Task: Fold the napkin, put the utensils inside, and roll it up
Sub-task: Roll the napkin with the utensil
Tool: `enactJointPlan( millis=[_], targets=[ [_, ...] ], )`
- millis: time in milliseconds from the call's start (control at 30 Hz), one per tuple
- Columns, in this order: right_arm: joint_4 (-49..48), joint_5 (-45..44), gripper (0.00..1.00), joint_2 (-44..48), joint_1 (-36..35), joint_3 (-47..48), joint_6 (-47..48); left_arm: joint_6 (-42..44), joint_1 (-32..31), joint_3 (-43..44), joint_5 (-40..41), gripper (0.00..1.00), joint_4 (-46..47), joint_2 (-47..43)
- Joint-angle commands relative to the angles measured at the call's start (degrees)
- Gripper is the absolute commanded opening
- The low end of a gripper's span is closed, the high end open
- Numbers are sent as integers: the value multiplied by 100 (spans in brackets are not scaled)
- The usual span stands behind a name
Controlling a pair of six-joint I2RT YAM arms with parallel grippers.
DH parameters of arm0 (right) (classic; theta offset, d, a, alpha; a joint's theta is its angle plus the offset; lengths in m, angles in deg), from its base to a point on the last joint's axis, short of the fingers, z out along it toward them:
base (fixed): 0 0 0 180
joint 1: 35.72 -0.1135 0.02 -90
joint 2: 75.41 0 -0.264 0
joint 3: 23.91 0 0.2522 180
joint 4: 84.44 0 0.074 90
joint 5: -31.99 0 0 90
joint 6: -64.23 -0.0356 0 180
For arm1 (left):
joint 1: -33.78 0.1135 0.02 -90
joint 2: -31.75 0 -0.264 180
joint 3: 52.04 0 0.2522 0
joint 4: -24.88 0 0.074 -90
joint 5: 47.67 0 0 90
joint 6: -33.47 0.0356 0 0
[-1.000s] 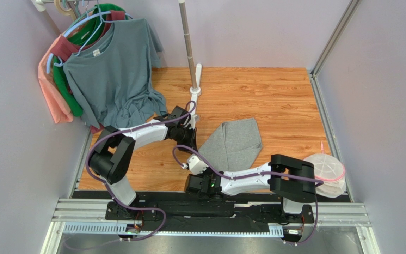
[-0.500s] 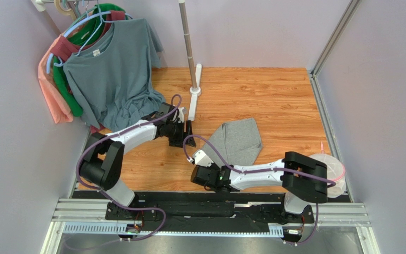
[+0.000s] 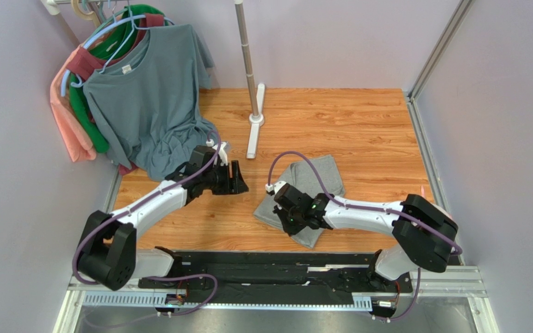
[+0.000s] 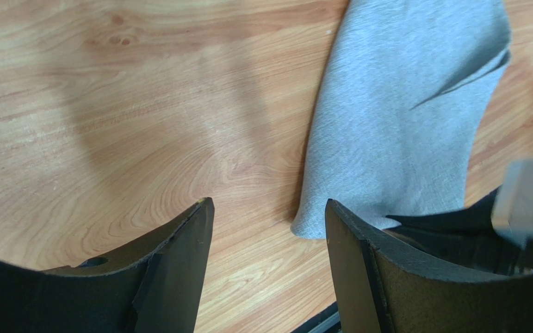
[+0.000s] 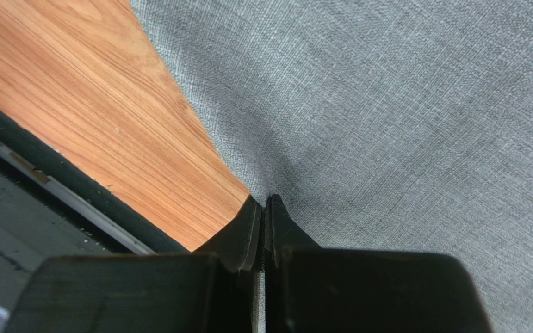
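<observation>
- Lying on the light-brown wooden counter [image 3: 359, 125], the plain mid-grey soft cloth napkin [image 3: 320, 182] sits a little right of the middle and close to the near edge. Its nearest corner stops just short of the black rail [image 3: 269, 267] along that edge.
- From the right wrist, a narrow wedge of wood separates the napkin's curved edge from the dark strip at the near edge.
- The right gripper [image 3: 284, 211] reaches in from the near right corner, low over the napkin's left part. Its jaws are pressed together with their tips right at the cloth's edge, where faint creases gather, so they appear to nip the hem.
- The left gripper [image 3: 239, 179] hovers over bare wood to the left of the napkin and apart from it. Its jaws stand wide with wood grain and a corner of the napkin showing between them.
- From the left wrist, the napkin shows a rounded near corner and a loose upper layer parting along its far side.
- Bare wood runs from the napkin to the far edge and the right edge.
- The far left corner is crowded by a blue-grey T-shirt [image 3: 147, 90] on a hanger with other garments, its hem reaching the counter.
- A silver metal pole [image 3: 247, 55] on a white foot stands toward the far edge, near its middle.
- A white neck label [image 3: 129, 68] on the T-shirt is too small to read.
</observation>
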Motion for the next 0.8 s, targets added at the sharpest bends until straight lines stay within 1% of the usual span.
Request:
enactJointPlan(
  millis=[0,300,433,567,600,767],
  targets=[
    [-345,1495,0,228,556,-59,179,271,4,-243,-170,68,824,-427],
    [-714,3096,0,-8,1436,-103,224,482,-102,-472,-478,68,1598,-498],
    [-863,3484,0,-193,1736,-173,232,561,-269,-393,-583,68,1914,-261],
    [-1083,3870,0,-422,2026,-243,206,649,-365,-270,-864,68,2265,64],
    [-1188,4045,0,-483,2148,-252,197,666,-409,-226,-891,68,2301,143],
    [-1277,4267,0,-834,2386,-261,223,754,-454,-32,-848,67,2275,574]
  ],
)
